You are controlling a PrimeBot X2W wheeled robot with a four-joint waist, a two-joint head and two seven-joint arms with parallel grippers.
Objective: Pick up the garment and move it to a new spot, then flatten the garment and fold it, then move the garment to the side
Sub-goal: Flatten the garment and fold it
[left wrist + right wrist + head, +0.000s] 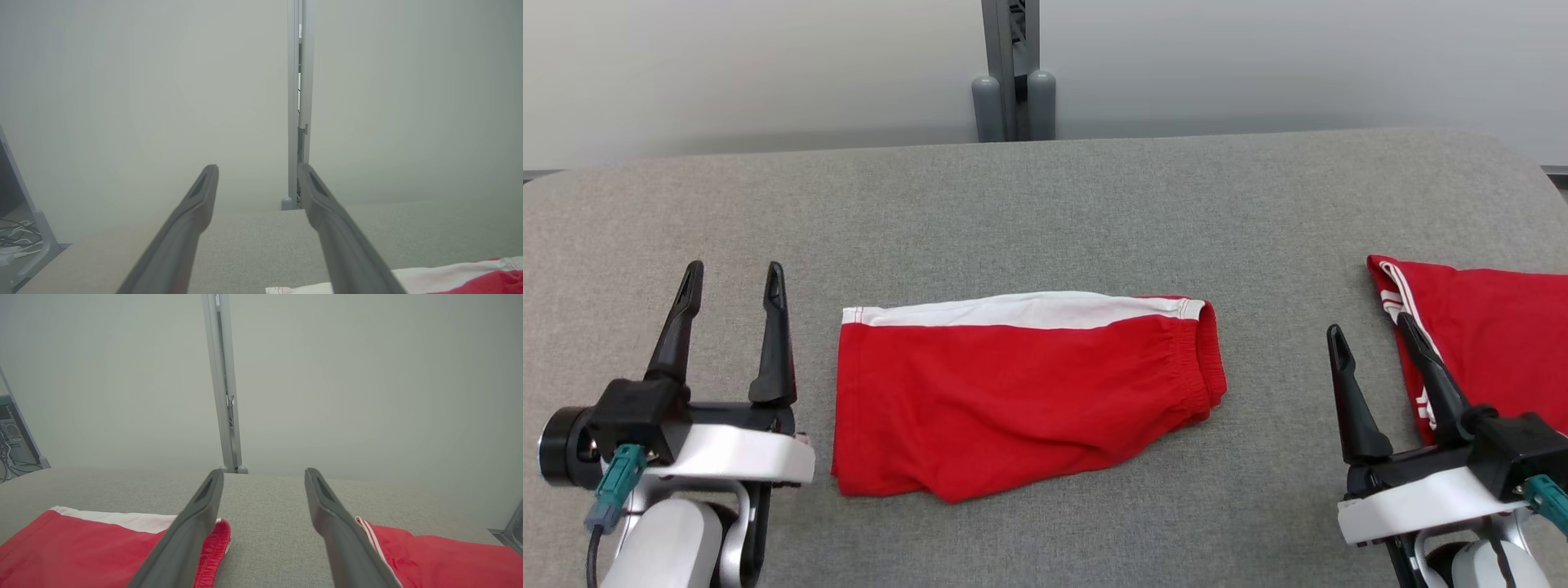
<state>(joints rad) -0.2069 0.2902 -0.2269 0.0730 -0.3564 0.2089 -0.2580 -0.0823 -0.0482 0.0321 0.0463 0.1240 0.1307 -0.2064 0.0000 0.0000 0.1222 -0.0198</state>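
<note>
- Head view to start: a grey fabric-covered table (1045,204) with rounded far corners, a plain pale wall behind it, and a grey metal post (1011,73) standing at the middle of the far edge.
- The garment (1021,392), red shorts with a white band along the far side, lies folded in the middle of the table with its elastic waistband pointing right.
- A second red garment (1494,343) with thin white stripes lies at the table's right edge, well apart from the shorts.
- The left gripper (734,268) sits at the lower left, just beside the shorts' left edge, with its fingers spread and nothing between them.
- The right gripper (1369,324) is at the lower right, also spread wide and empty. One finger overlaps the striped garment from this angle, and I can't tell if it actually touches.
- Left wrist view adds stuff the head camera misses: loose cables (16,239) down off the table's end, next to a grey frame leg. It also catches a sliver of the shorts' white band in the bottom right corner.
- Right wrist view has both garments at once, one on each side of its fingers, with bare table between them. Way off to the left there's what looks like a computer case (8,433) with wires.
</note>
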